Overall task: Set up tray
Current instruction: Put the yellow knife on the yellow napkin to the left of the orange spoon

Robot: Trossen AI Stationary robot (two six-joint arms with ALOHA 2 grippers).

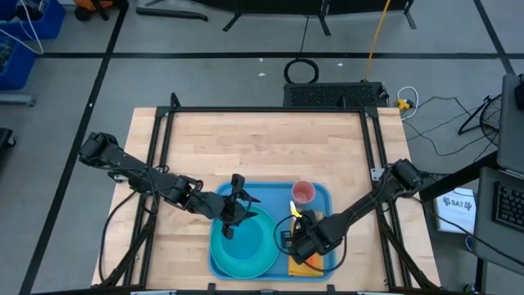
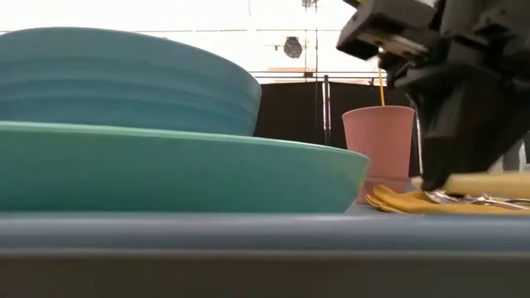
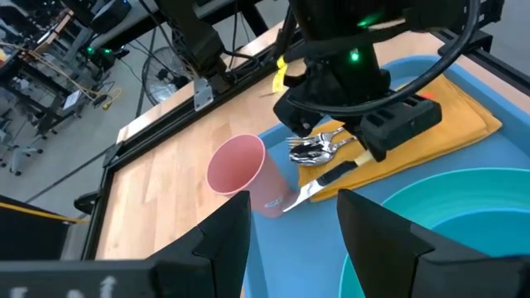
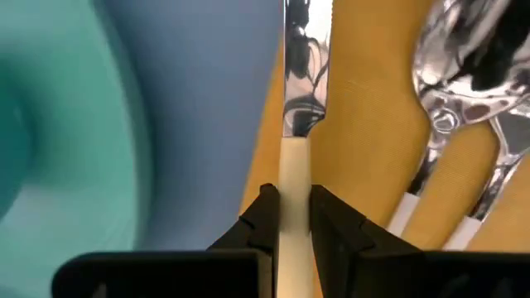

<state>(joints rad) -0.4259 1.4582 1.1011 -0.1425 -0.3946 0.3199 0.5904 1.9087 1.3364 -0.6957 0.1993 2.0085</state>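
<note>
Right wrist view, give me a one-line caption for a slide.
Right gripper shut on a cream-handled knife at the orange-yellow napkin's edge, beside other cutlery.

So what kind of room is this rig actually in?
Probably a robotics lab or workshop, not a dining room: a framed wooden table on taped grey floor, loose cables and equipment racks behind, with the blue tray staged.

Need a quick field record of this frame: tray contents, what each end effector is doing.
tray: blue, on the wooden table
plate: turquoise, on tray, bowl on it
cup: pink, upright on tray
napkin: orange-yellow, on tray beside plate
fork and spoon: lying on napkin
knife: cream handle, blade along napkin edge
right end effector: shut on knife handle
left end effector: open, holding nothing, above plate
</note>
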